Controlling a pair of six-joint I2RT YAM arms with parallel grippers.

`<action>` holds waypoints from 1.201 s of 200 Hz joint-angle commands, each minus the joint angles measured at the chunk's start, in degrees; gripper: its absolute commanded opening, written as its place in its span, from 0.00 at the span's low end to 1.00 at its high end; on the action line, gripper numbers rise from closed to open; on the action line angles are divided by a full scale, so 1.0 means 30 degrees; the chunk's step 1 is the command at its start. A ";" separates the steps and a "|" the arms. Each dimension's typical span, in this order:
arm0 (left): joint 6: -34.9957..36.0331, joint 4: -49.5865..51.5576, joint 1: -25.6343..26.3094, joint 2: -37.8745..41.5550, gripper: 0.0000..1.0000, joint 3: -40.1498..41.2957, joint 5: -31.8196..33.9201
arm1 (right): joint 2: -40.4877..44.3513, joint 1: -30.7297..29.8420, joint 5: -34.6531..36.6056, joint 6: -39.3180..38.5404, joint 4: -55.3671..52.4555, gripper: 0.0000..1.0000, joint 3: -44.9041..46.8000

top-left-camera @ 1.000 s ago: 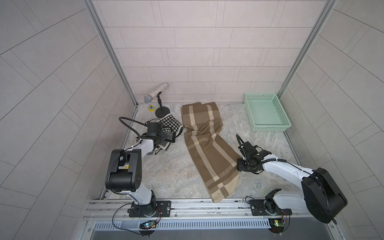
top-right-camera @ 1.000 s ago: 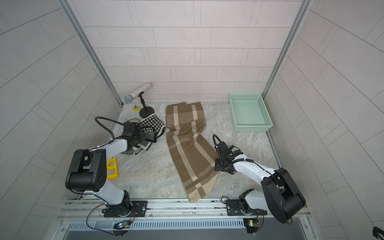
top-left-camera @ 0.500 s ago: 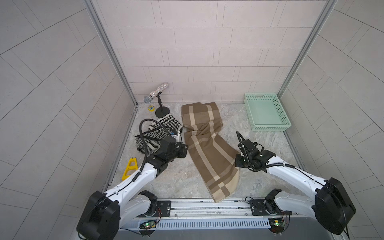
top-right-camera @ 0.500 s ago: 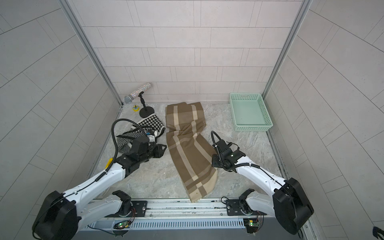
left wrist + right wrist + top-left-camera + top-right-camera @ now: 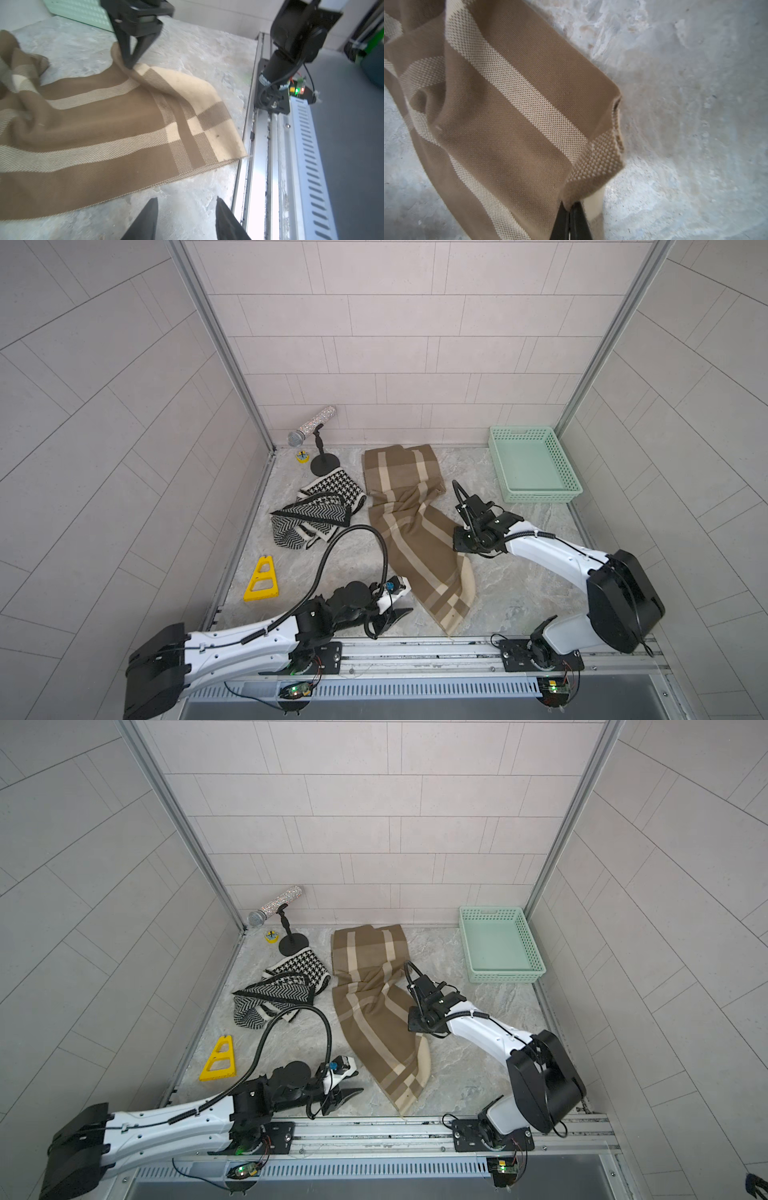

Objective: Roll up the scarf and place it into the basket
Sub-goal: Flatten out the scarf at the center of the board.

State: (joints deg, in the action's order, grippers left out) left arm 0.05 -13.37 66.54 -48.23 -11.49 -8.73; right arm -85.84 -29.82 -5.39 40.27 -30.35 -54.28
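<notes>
Now: right fingers [image 5: 562, 222], clamped on the scarf [image 5: 415, 539] edge right of centre in a top view, should hold taut; left fingers [image 5: 395, 612], apart at lower centre, should take the bottom corner squarely

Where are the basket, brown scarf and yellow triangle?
basket [image 5: 540, 497]: in a top view, near wall.
brown scarf [image 5: 415, 539]: in a top view, its middle.
yellow triangle [image 5: 261, 594]: in a top view, base bar.

Brown scarf [image 5: 409, 531] w/ cream stripes lies unrolled diag., one edge lifted; mint basket [image 5: 540, 499] apart, far-right corner.
</notes>
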 commanded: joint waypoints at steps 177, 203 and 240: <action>0.1771 0.1284 0.4611 -1.4197 0.74 -0.9646 0.4306 | -0.2123 0.0839 -0.1275 0.0463 0.2126 0.00 -0.0612; 0.1101 0.1647 0.4567 -1.4394 0.27 -0.9853 0.5795 | -0.1884 0.1017 -0.1305 0.0437 0.2155 0.00 -0.0286; 0.0203 0.2645 0.4424 -1.4104 0.00 -0.9965 0.7713 | -0.0976 0.1808 -0.1511 0.0375 0.2147 0.00 0.0386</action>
State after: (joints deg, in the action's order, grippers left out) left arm 2.96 -8.95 80.03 -91.39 -39.97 9.08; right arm -91.88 -25.87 -10.22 40.77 -23.81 -54.26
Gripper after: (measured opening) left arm 0.044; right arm 0.047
